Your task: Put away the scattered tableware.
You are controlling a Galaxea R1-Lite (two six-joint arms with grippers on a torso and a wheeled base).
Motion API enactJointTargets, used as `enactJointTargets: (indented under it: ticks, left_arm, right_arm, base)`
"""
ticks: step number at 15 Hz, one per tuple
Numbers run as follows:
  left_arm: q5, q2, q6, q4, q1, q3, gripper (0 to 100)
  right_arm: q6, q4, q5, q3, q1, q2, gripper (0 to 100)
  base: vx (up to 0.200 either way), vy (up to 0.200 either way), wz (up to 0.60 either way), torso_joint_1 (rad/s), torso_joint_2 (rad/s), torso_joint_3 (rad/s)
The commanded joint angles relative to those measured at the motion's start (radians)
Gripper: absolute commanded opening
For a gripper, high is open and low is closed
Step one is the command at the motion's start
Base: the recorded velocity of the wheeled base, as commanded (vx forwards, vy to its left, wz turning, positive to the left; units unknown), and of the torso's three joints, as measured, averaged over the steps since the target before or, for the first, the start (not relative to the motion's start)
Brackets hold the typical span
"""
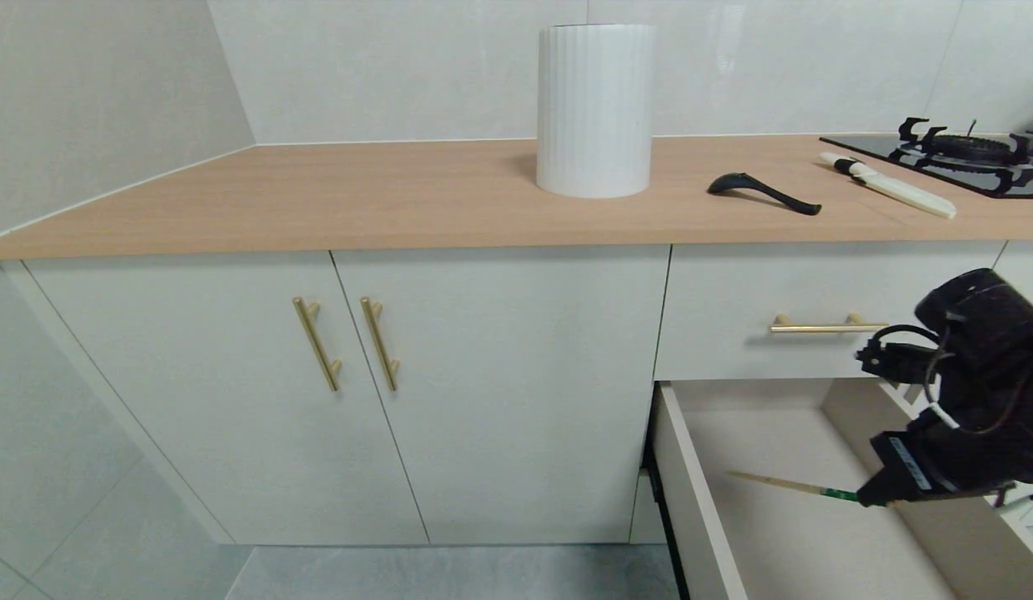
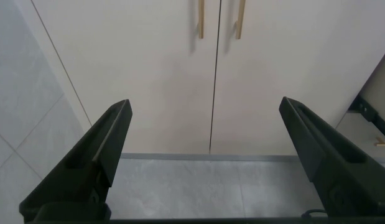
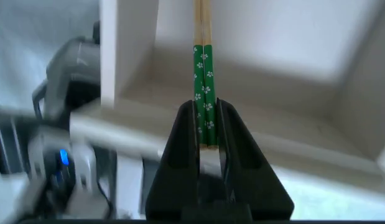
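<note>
Pale tiles are seen on the wall (image 1: 383,67). A wooden counter (image 1: 316,196) is set along it, with a stove (image 1: 958,150) at its far right end. Below, a white cupboard (image 1: 499,400) is shut, and two gold handles (image 1: 317,343) are fixed to its doors. Grey tiles are laid on the floor (image 1: 449,573).

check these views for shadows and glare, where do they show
Head view: soft shadows beside the white canister and under the black spoon on the countertop. Left wrist view: soft shadows beside the handles on the cabinet doors. Right wrist view: drawer shaded behind the chopsticks.
</note>
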Motion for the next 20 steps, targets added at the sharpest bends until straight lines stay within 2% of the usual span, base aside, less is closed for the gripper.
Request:
enactJointTargets:
  ticks: [1,3,7,10,14,18,20]
  left_arm:
    - [0.0,0.0,0.0,0.0,0.0,0.0,100]
    - [0.0,0.002,0.0,0.0,0.0,0.0,100]
    - [0.0,0.0,0.0,-0.001,0.0,0.0,100]
    - [0.0,0.0,0.0,-0.001,0.0,0.0,100]
    - [0.0,0.0,0.0,0.0,0.0,0.0,100]
    - [0.0,0.0,0.0,-0.001,0.0,0.0,100]
    - [0.0,0.0,0.0,-0.001,0.0,0.0,100]
  right_arm:
    - [0.061,-0.139,-0.005,0.056,0.0,0.145,0]
    - [0.087,-0.291,-0.024,0.12,0.003,0.167,0]
    - [0.092,-0.395,-0.148,0.158,0.055,0.276,0]
    - [0.11,-0.481,-0.16,0.2,0.083,0.333,0]
    - [0.11,-0.51,-0.17,0.227,0.095,0.388,0]
    - [0.109,-0.667,-0.17,0.319,0.095,0.434,0]
    - [0.109,-0.704,-0.17,0.326,0.095,0.448,0]
  base:
    - [0.0,0.0,0.0,0.0,0.0,0.0]
    - [0.0,0.0,0.0,0.0,0.0,0.0]
    - [0.0,0.0,0.0,0.0,0.0,0.0]
    - [0.0,0.0,0.0,0.0,0.0,0.0]
    - [0.0,0.0,0.0,0.0,0.0,0.0]
    - [0.0,0.0,0.0,0.0,0.0,0.0]
    - [0.0,0.0,0.0,0.0,0.0,0.0]
